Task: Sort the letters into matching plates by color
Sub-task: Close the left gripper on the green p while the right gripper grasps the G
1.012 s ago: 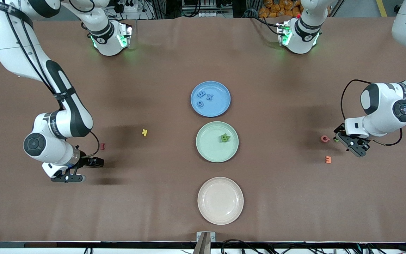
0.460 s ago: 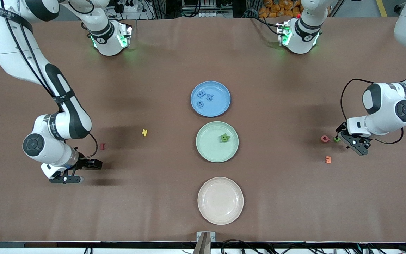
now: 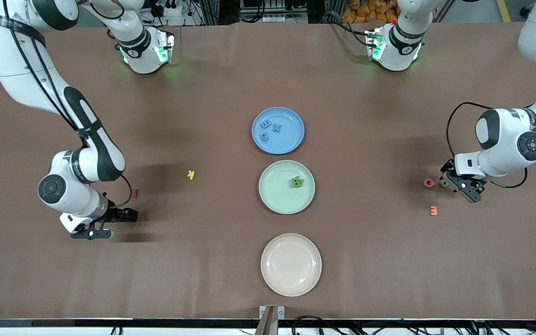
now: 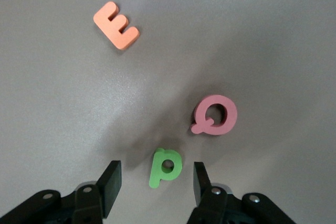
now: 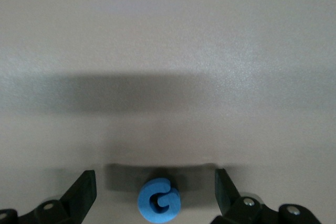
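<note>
From the front camera, I am seeing three plates in a row down the middle of the table. The green plate (image 3: 286,187) is my landmark, holding a green letter (image 3: 297,182). The blue plate (image 3: 278,130) is sitting just farther from the camera than it, carrying three blue letters (image 3: 270,130). A cream plate (image 3: 291,264) is lying nearer to the camera than the green plate. My left gripper (image 3: 456,182) is hanging low, well off toward the left arm's end from the green plate, at a green P (image 3: 444,183) with a pink Q (image 3: 429,183) and an orange E (image 3: 433,210) close by. My right gripper (image 3: 105,225) is sitting low toward the right arm's end, with a dark red letter (image 3: 135,193) and a yellow letter (image 3: 191,175) lying between it and the green plate.

Through my left wrist camera, my fingers (image 4: 110,184) are standing apart on either side of the green P, touching nothing.

Through my right wrist camera, my fingers (image 5: 84,191) are spread wide around a blue G (image 5: 158,200), gripping nothing.
</note>
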`<state>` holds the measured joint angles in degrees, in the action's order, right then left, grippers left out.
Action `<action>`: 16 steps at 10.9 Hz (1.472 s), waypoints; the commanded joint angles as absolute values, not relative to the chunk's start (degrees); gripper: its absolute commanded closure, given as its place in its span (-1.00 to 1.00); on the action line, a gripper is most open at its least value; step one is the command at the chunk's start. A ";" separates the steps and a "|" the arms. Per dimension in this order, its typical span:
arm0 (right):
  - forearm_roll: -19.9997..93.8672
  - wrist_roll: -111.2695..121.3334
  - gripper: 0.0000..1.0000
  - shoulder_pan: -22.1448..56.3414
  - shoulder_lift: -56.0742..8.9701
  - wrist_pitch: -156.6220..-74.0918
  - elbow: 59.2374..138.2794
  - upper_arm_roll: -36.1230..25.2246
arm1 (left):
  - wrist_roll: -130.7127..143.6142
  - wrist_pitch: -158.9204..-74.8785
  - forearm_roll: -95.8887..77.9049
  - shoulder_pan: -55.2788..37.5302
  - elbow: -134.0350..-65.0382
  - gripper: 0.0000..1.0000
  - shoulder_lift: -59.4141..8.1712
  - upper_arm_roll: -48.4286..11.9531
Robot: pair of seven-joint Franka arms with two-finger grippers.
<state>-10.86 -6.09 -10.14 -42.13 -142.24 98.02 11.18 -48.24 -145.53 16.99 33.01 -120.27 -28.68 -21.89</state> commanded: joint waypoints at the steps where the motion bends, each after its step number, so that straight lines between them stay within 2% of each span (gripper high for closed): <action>1: -12.74 -5.54 -1.00 -11.86 -41.40 -143.26 100.28 11.95 | -47.37 -146.60 18.63 34.19 -121.03 -0.24 -29.09 -22.41; 2: -12.92 -5.54 -1.00 -11.95 -41.31 -143.17 100.28 11.95 | -47.37 -146.69 18.63 34.19 -121.03 -0.24 -29.09 -22.41; 7: -12.83 -5.62 -0.34 -11.78 -41.22 -143.17 100.28 12.04 | -47.37 -147.57 18.63 34.19 -120.94 -0.07 -30.14 -22.41; 10: -12.92 -5.71 -0.04 -11.69 -41.31 -143.17 100.28 12.04 | -47.37 -147.48 18.63 33.93 -120.68 0.20 -30.15 -22.41; 12: -12.92 -5.80 0.12 -11.60 -41.31 -143.35 100.28 12.04 | -47.11 -147.48 18.72 33.58 -120.67 0.62 -30.06 -22.41; 13: -12.92 -5.80 0.18 -11.51 -41.31 -143.44 100.28 12.04 | -46.85 -147.57 18.72 33.57 -120.59 0.95 -29.97 -22.41; 16: -12.92 -5.80 0.34 -11.34 -41.40 -143.96 100.28 12.04 | -46.76 -147.48 18.72 33.57 -120.24 1.00 -29.62 -22.50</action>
<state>-12.38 -5.99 -10.91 -41.57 -142.81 98.99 11.35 -48.14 -146.95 16.99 33.27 -120.32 -30.20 -22.14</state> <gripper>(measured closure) 0.599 0.722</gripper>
